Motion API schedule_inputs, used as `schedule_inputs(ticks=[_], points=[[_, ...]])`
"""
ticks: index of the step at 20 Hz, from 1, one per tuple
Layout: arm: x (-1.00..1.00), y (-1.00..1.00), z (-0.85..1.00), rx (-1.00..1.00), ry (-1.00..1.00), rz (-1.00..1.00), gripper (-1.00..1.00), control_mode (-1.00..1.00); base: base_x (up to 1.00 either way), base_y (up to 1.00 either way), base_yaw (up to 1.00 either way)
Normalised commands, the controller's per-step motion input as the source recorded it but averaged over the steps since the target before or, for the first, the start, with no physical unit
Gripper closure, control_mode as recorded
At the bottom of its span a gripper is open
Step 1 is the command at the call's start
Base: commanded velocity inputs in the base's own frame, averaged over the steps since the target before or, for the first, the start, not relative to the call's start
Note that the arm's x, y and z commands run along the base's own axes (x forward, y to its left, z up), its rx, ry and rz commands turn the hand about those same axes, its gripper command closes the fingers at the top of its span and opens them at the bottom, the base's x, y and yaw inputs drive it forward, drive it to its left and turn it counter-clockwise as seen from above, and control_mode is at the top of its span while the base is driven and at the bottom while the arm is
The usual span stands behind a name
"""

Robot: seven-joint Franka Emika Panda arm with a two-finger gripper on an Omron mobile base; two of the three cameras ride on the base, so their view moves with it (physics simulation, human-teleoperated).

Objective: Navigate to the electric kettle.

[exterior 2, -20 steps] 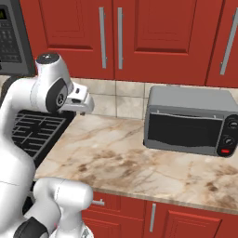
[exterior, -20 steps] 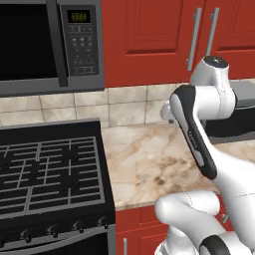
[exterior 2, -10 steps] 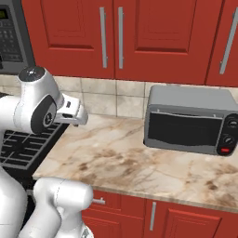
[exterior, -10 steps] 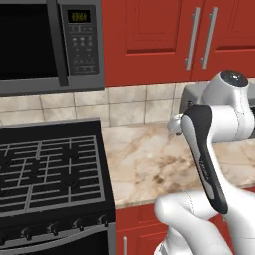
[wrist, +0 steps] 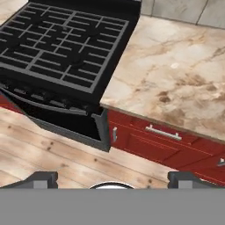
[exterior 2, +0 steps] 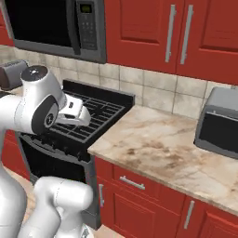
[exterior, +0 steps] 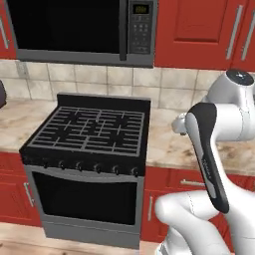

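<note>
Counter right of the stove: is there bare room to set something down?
Yes. The marble counter lies bare from the stove's edge to the toaster oven, back to the tiled wall. The hand view shows the same stretch bare. The stove grates carry nothing either. Left of the stove, a dark object crowds the counter's far end.

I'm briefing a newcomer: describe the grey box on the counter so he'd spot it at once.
Find the black stove; the marble counter runs to its right. Far along it, by the tiled wall, stands the grey box with a dark glass front. Unlike the microwave hung above the stove, it sits on the counter.
</note>
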Motion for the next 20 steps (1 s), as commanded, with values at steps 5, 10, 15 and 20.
schedule_inputs(ticks=[5,10,15,20], points=[[0.00,0.00,0.00,0.00,0.00,0.00,-1.00,1.00,-0.52,0.56,0.76],[0.00,0.00,0.00,0.00,0.00,0.00,-1.00,1.00,-0.21,0.62,0.77],[0.00,0.00,0.00,0.00,0.00,0.00,-1.00,1.00,-0.01,0.76,0.77],[0.00,0.00,0.00,0.00,0.00,0.00,-1.00,1.00,0.04,0.78,0.72]])
